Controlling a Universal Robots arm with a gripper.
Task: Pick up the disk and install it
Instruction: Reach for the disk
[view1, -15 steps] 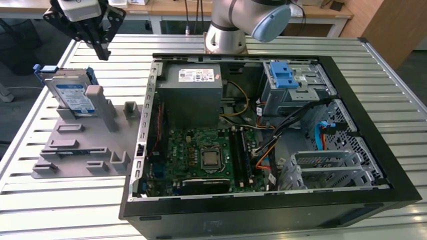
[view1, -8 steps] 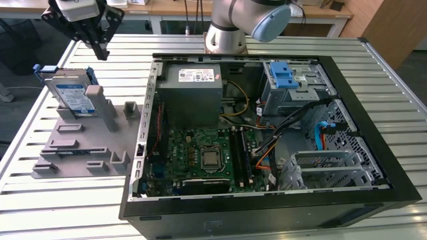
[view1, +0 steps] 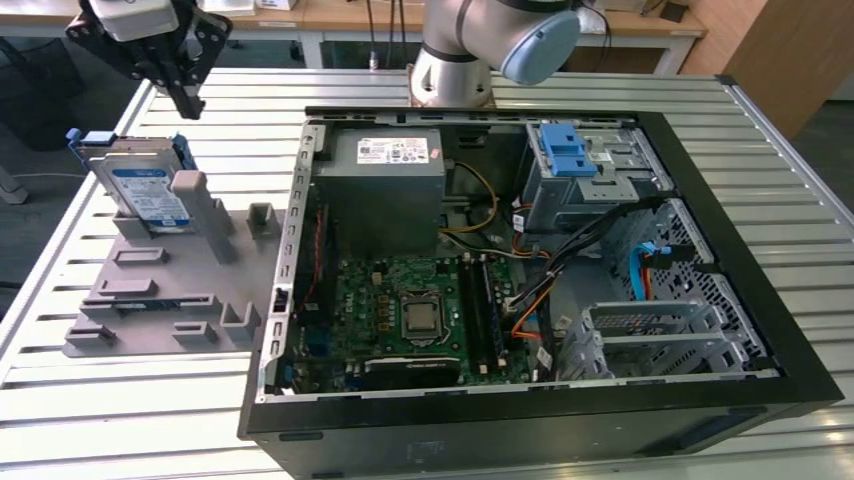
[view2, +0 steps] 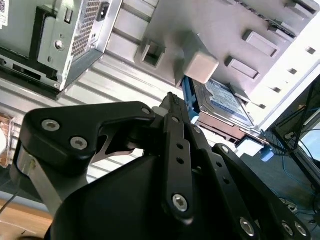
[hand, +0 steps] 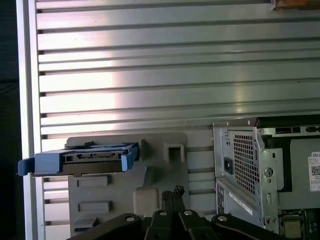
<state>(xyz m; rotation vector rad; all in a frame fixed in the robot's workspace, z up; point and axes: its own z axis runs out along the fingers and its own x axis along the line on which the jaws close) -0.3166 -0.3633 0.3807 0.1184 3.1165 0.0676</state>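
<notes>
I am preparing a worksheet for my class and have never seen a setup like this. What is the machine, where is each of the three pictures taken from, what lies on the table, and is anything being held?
The machine is a robot arm at a slatted metal table. Its gripper, a black two-fingered claw, hangs at the exterior view's left. That view comes from a camera off the arm. The two wrist views come from cameras riding on the arm, so the claw appears in the foreground of both. On the table are an open computer case and a grey holder. The disk, silver with a blue frame, stands propped in that holder. The gripper is shut and holds nothing. It is just above the disk, not touching it.
</notes>
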